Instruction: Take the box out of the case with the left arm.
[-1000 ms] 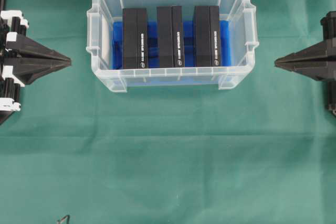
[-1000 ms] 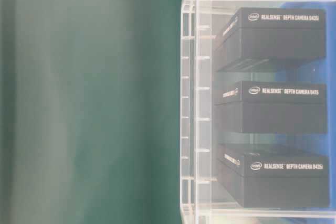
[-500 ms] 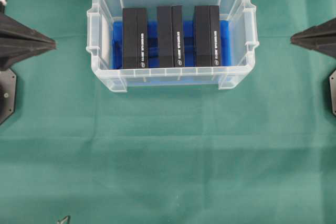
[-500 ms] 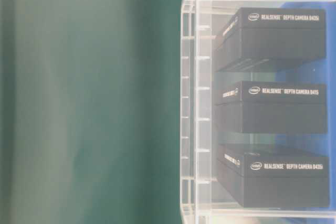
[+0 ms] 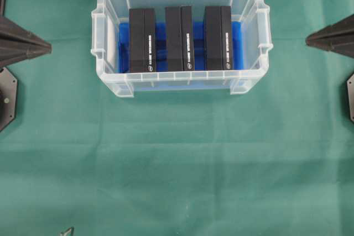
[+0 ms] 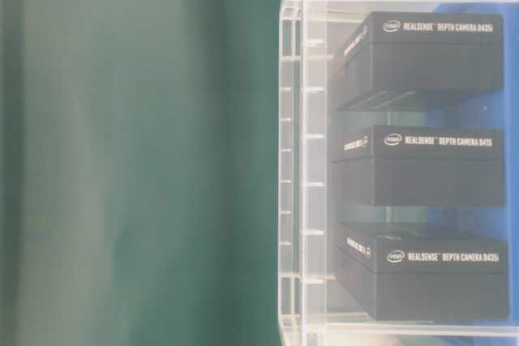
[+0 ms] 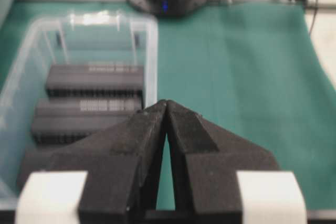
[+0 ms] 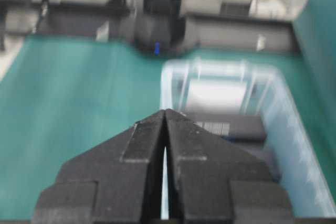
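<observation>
Green cloth (image 5: 177, 158) everywhere, covering the whole table, wrinkled a bit across the middle, nothing lying between the grippers and the bin. Next biggest: the case (image 5: 108, 4), clear plastic, rim handles at both short ends, sitting toward the far edge in the overhead view, blue lining (image 5: 160, 34) showing along the bottom. Inside, three black boxes standing on edge in a row, apart from each other with blue visible in the gaps: left box (image 5: 142, 40), middle box (image 5: 178, 38), right box (image 5: 217, 37). All three still in the case, none lifted. White lettering readable through the clear wall from table level, "RealSense Depth Camera" on each. Then the arms, both well apart from the case, one off each end. Left gripper (image 5: 48, 47) poking in from the left edge, black and pointed, tips pinched together with only a hairline slit in the wrist view (image 7: 166, 103), white fittings (image 7: 52, 195) at its base, holding nothing. Right gripper (image 5: 307, 40) poking in from the right edge, same pointed shape, also closed tight and empty in its own wrist view (image 8: 165, 113). Black base plates partly visible at both side edges, left one (image 5: 6, 98) and right one (image 5: 350, 98). Smallest bit: some little grey pointed thing (image 5: 67, 231) at the bottom edge of the overhead view, too cut off to identify.
</observation>
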### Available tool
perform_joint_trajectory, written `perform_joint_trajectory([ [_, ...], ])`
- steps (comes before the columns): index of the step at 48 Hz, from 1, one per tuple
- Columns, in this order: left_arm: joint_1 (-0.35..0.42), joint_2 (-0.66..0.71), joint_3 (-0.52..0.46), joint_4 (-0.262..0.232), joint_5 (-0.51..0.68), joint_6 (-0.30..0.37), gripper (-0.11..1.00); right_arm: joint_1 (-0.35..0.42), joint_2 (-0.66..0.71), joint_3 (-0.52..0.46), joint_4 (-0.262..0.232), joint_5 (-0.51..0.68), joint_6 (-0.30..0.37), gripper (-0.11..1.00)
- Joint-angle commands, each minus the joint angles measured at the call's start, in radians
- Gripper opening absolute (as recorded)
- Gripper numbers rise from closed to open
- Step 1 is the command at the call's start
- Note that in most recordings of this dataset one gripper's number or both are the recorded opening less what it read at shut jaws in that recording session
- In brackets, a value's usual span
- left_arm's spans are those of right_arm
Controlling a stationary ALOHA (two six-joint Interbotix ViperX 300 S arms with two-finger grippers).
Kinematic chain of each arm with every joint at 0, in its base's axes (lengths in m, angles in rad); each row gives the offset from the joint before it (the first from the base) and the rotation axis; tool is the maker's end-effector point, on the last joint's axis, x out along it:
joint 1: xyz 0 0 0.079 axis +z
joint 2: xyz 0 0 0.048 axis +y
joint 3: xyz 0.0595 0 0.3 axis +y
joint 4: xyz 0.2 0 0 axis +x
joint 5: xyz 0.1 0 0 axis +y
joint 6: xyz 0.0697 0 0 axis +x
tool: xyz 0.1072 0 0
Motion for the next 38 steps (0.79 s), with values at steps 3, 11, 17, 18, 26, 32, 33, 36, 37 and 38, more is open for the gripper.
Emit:
perform_joint_trajectory([
  [3,-0.006,0.031,-0.077,0.003,0.207,-0.020,0.00,-0.002,0.023,-0.072,0.002,0.206,0.009,0.00],
  [11,-0.017,0.094,-0.172,0.003,0.569,-0.098,0.00,-0.002,0.083,-0.160,-0.002,0.541,0.014,0.00],
  [17,-0.035,0.137,-0.215,0.003,0.753,-0.140,0.00,-0.002,0.138,-0.209,-0.005,0.761,0.014,0.00],
  [18,-0.038,0.144,-0.219,0.003,0.781,-0.149,0.00,-0.002,0.146,-0.213,-0.005,0.792,0.014,0.00],
  [26,-0.058,0.198,-0.250,0.003,0.968,-0.199,0.00,-0.002,0.196,-0.230,-0.005,1.006,0.014,0.00],
  [32,-0.058,0.212,-0.253,0.003,1.017,-0.233,0.00,-0.002,0.204,-0.232,-0.005,1.054,0.014,0.00],
  [33,-0.058,0.210,-0.253,0.003,1.017,-0.238,0.00,-0.002,0.204,-0.232,-0.005,1.052,0.014,0.00],
  [36,-0.058,0.201,-0.250,0.003,1.017,-0.245,0.00,-0.002,0.201,-0.232,-0.006,1.045,0.012,0.00],
  [37,-0.058,0.199,-0.250,0.003,1.017,-0.247,0.00,-0.002,0.201,-0.232,-0.008,1.043,0.014,0.00],
  [38,-0.058,0.198,-0.250,0.003,1.017,-0.249,0.00,-0.002,0.201,-0.232,-0.008,1.042,0.014,0.00],
])
